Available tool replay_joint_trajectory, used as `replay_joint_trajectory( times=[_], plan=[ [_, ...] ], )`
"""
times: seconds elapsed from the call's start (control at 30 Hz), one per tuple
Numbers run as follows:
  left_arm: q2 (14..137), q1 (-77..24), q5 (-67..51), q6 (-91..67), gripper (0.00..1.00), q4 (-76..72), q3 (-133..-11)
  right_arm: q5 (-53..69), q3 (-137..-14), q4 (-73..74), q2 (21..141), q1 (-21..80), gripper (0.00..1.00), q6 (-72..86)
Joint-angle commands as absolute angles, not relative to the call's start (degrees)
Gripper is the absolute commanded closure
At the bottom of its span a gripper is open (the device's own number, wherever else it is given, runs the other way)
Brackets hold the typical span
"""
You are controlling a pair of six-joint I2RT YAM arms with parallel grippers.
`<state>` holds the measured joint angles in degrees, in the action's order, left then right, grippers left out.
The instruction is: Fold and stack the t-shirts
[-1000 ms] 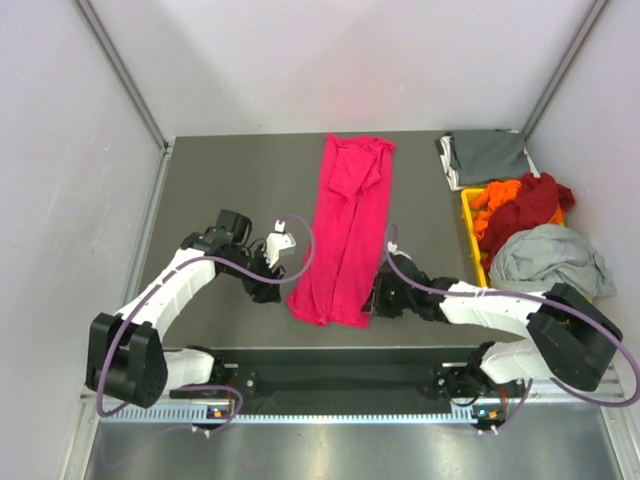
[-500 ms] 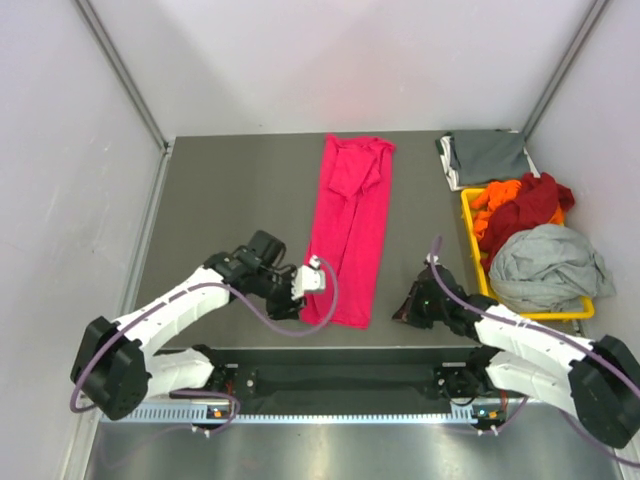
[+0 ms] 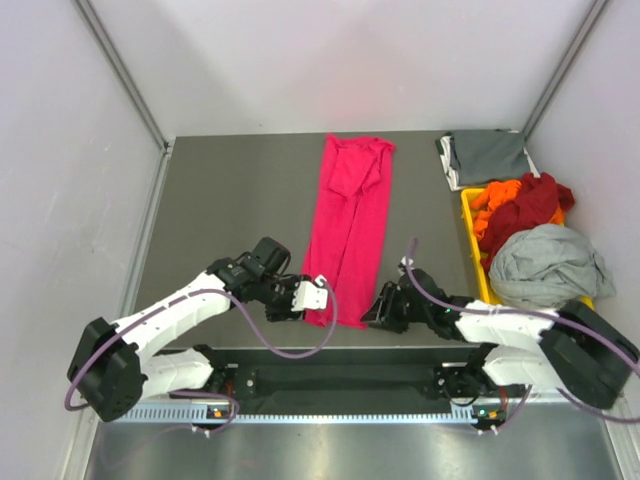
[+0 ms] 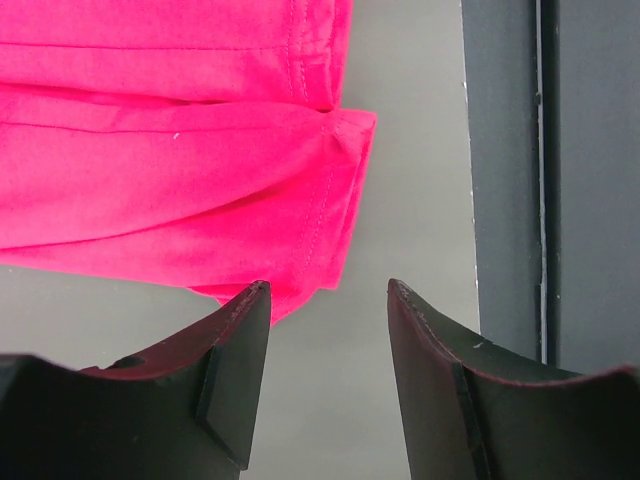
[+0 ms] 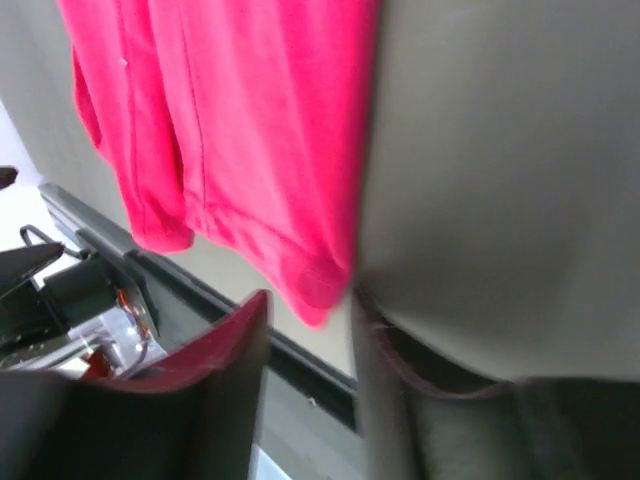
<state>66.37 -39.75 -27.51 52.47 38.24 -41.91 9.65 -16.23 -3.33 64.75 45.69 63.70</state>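
**Both claws lined up at the pink shirt's near hem**

From above: the magenta-pink t-shirt (image 3: 352, 230) lies as a long narrow strip down the middle of the grey worktop (image 3: 230, 200), collar end at 12 o'clock, hem at 6. The left claw (image 3: 312, 297) sits at the hem's 7 o'clock corner and the right claw (image 3: 380, 310) at its 5 o'clock corner. At 1 o'clock a dark grey shirt (image 3: 488, 157) lies folded. At 3 o'clock the yellow bin (image 3: 470, 225) holds orange (image 3: 497, 195), dark red (image 3: 535, 200) and light grey (image 3: 550, 262) shirts in a heap. Pale walls (image 3: 350, 60) close in on three sides, but there is bare worktop on either side of the strip.

Left wrist: the left claw (image 4: 328, 290) is spread with nothing between the fingers, and the t-shirt's (image 4: 170, 170) stitched corner is just ahead at 11 o'clock.

Right wrist, a bit blurred: the right claw (image 5: 310, 298) is only partly open and closing, with the layered hem corner (image 5: 250, 120) right at its mouth and not pinched.

My read is that this cloth is light, limp and several layers thick. It'll sag and slide, so each claw should take its hem corner and catch every layer.
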Motion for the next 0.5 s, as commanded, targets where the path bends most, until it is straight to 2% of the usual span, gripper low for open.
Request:
replay_joint_trajectory(
  times=[0.0, 0.03, 0.13, 0.47],
  plan=[
    [63.9, -39.29, -28.39, 54.06, 0.44, 38.85, -41.13, 12.21, -15.47, -15.95, 73.81, 47.81, 0.65, 67.32],
    [63.81, -39.11, -28.39, 53.79, 0.44, 38.93, -41.13, 12.83, -15.21, -17.47, 74.87, 47.9, 0.78, 68.28],
    [64.07, -38.85, -27.86, 53.7, 0.44, 38.59, -40.7, 12.83, -15.47, -15.74, 75.24, 47.9, 1.0, 67.94],
    [66.71, -39.81, -28.03, 57.47, 0.4, 30.86, -37.8, 10.2, -10.11, 9.65, 51.63, 39.39, 1.0, 62.85]
  ],
)
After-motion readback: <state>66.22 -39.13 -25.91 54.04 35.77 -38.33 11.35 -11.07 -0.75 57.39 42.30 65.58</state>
